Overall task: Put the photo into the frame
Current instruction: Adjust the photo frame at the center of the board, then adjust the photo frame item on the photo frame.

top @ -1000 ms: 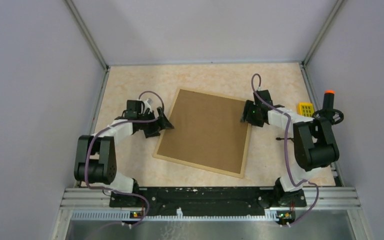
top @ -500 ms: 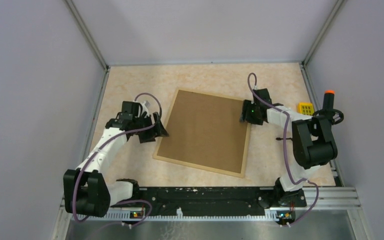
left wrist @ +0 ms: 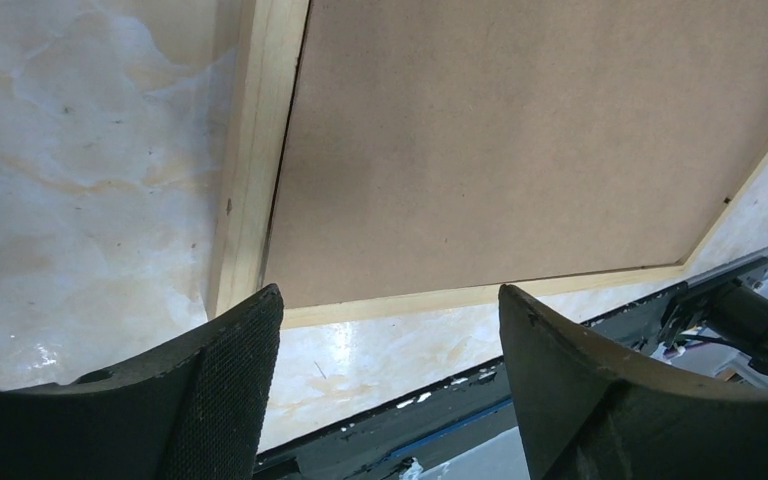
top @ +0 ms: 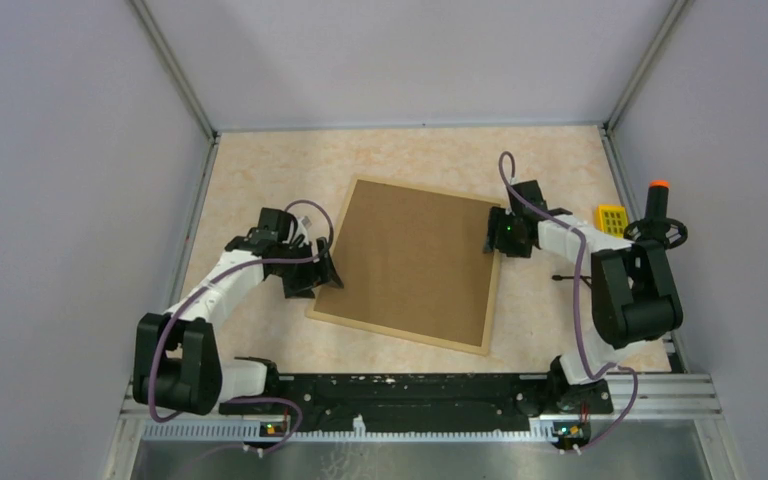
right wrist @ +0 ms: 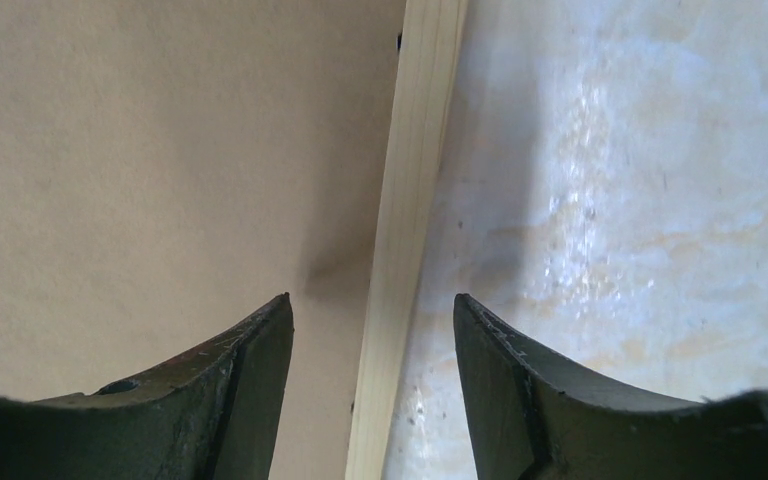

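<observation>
Frame [top: 396, 334] lies face-down on surface [top: 260, 170], backing board [top: 410, 260] in it; photo not visible (maybe under board). L jaws released over near-left corner, R jaws released astride right rail. Risk: uneven lift skews frame, board drops out.

1. The brown board [top: 412, 262] fills the frame [top: 397, 334], so I can't see under it.
2. Both wrist views cut off most of the frame.
3. The small yellow thing [top: 612, 217] is too tiny for me to tell.
</observation>
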`<state>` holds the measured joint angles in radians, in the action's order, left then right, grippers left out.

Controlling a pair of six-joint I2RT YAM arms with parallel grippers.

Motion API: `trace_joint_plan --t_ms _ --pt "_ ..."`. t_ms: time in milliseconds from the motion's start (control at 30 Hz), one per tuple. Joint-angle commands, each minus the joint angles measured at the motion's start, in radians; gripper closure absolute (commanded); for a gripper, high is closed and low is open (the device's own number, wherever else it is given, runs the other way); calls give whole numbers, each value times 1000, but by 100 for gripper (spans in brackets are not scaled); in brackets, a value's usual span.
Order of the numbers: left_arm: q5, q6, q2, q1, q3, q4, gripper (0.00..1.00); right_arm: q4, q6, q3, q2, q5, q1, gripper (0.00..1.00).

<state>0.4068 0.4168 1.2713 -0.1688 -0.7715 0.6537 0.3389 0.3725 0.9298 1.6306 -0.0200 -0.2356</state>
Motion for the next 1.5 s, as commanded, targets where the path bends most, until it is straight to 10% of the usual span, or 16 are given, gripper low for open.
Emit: trace_joint_plan --t_ms 0,1467 --pt "-28 9 30 -15 7 -19 16 39 -9 -33 -89 -33 -9 40" --pt "-161 71 120 -101 -28 -45 7 -85 32 -194 -103 -196 -54 41"
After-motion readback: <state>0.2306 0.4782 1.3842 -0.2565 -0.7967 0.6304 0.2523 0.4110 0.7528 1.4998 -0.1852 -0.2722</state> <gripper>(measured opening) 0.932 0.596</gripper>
